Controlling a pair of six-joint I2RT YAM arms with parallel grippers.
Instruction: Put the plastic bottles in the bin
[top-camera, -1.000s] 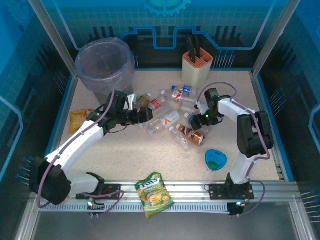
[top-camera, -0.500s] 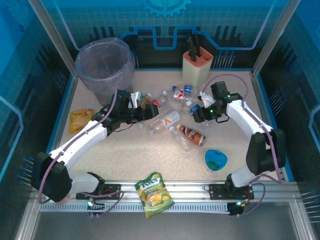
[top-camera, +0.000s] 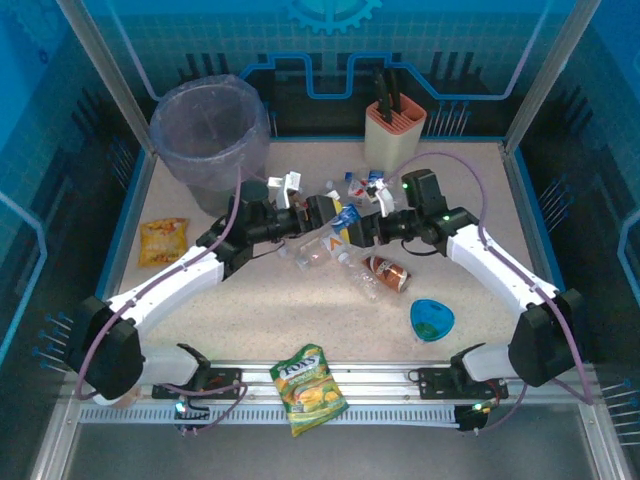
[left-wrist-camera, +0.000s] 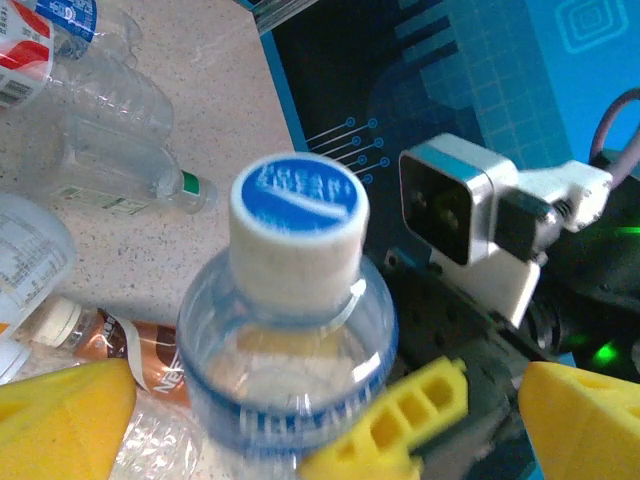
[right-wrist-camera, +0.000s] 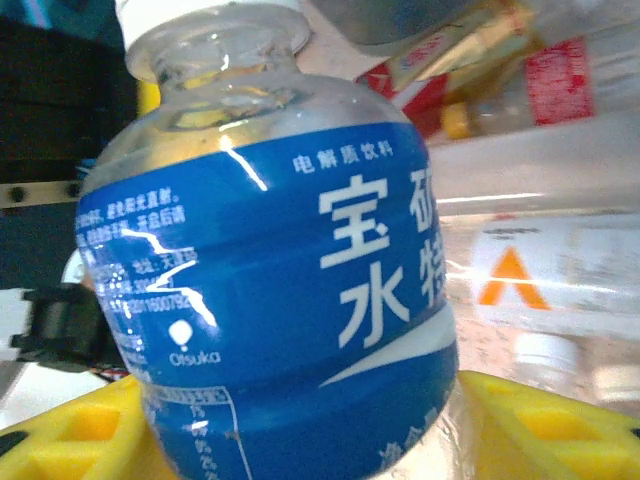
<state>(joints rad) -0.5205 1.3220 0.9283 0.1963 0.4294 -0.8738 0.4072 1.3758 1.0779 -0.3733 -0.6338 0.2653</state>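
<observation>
My right gripper (right-wrist-camera: 310, 445) is shut on a clear plastic bottle with a blue label (right-wrist-camera: 270, 280), holding it above the middle of the table (top-camera: 345, 217). The capped end of that bottle (left-wrist-camera: 298, 200) points at my left gripper (left-wrist-camera: 325, 425), which is open, its yellow fingers (left-wrist-camera: 60, 420) standing wide on either side of the bottle. From above, the left gripper (top-camera: 322, 212) and right gripper (top-camera: 362, 230) face each other. More plastic bottles (top-camera: 322, 246) lie on the table below them. The bin (top-camera: 210, 125) stands at the back left.
A brown bottle (top-camera: 385, 272) and clear ones (top-camera: 362, 184) lie around the centre. The peach knife holder (top-camera: 394, 130) stands at the back. Near the right front sits a blue bowl (top-camera: 432, 319). Snack bags lie at the left (top-camera: 162, 240) and front (top-camera: 310, 388).
The right gripper closed on the blue-labelled bottle and carried it left to the centre. The left gripper moved right to meet it and opened wider.
</observation>
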